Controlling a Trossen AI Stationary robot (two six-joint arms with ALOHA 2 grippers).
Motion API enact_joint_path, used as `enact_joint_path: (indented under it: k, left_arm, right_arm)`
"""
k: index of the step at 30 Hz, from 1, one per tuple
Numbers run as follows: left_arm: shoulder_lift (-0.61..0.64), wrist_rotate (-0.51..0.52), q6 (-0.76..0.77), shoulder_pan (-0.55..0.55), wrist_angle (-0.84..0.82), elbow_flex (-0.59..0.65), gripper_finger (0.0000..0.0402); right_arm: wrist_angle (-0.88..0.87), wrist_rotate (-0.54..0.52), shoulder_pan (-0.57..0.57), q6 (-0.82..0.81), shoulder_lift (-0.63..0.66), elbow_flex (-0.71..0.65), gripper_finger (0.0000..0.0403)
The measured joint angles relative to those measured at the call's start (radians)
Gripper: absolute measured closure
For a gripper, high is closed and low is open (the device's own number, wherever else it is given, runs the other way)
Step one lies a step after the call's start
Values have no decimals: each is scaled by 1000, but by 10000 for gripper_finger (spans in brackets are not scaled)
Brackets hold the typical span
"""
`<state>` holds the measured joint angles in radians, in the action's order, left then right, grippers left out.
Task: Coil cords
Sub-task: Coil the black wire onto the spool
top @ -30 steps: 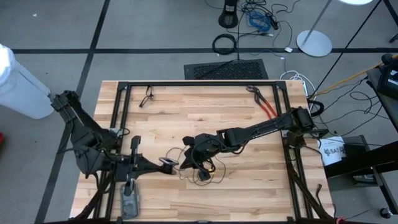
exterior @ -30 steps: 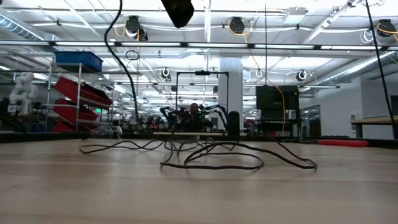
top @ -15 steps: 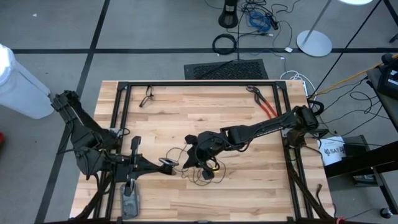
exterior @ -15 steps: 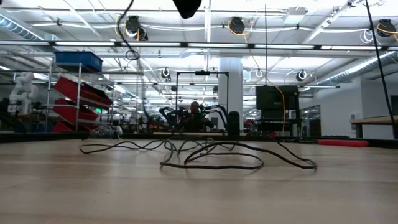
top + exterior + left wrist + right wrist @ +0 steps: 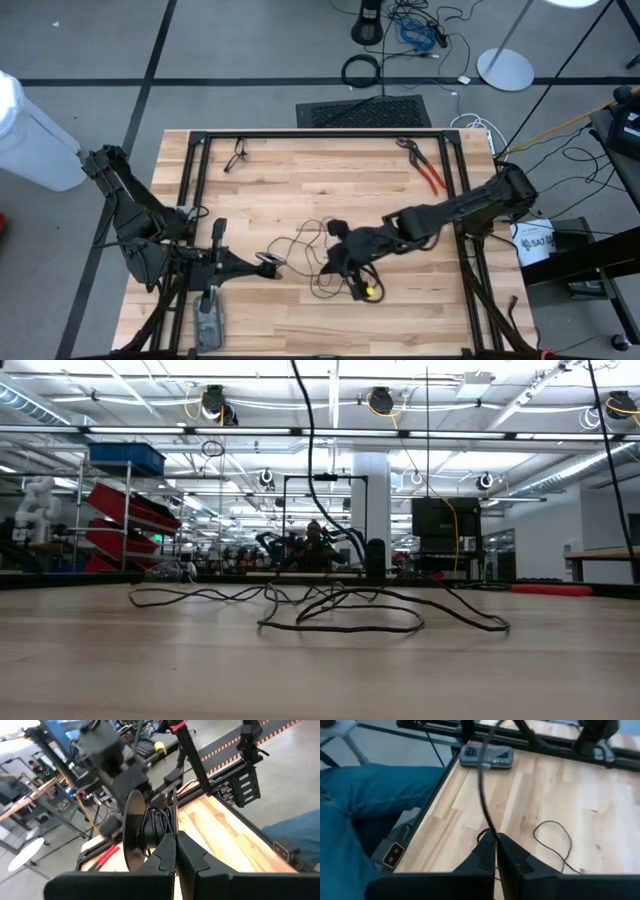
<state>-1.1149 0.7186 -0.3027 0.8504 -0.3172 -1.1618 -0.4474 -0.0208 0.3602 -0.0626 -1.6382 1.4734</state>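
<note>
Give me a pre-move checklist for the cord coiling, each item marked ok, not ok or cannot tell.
1. Right hand shut on the cord: ok; the cord runs up out of its closed fingers in the right wrist view.
2. Left hand shut on the cord: ok; strands bunch at its closed fingertips.
3. Cord coiled: not ok; it lies in loose, uneven loops on the table.
4. Pale end piece located: cannot tell.
5. Red-handled pliers clear of the cord: ok; they lie apart, near the far right corner.
6. Nobody near the table edge: not ok; a person's blue-clad leg sits right beside it.
</note>
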Motion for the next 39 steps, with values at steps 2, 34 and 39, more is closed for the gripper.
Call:
enact_joint_path:
  k: [2, 34, 39]
  left_arm:
    - [0, 27, 9, -6, 0, 0, 400]
    - [-2, -297, 246, -180, -102, 0, 400]
    - [-19, -386, 246, -198, -101, 0, 400]
  right_arm:
    - [-9, -48, 28, -5, 21, 0, 403]
    - [260, -266, 213, 605, 78, 1, 403]
    - [353, -251, 217, 636, 77, 1, 403]
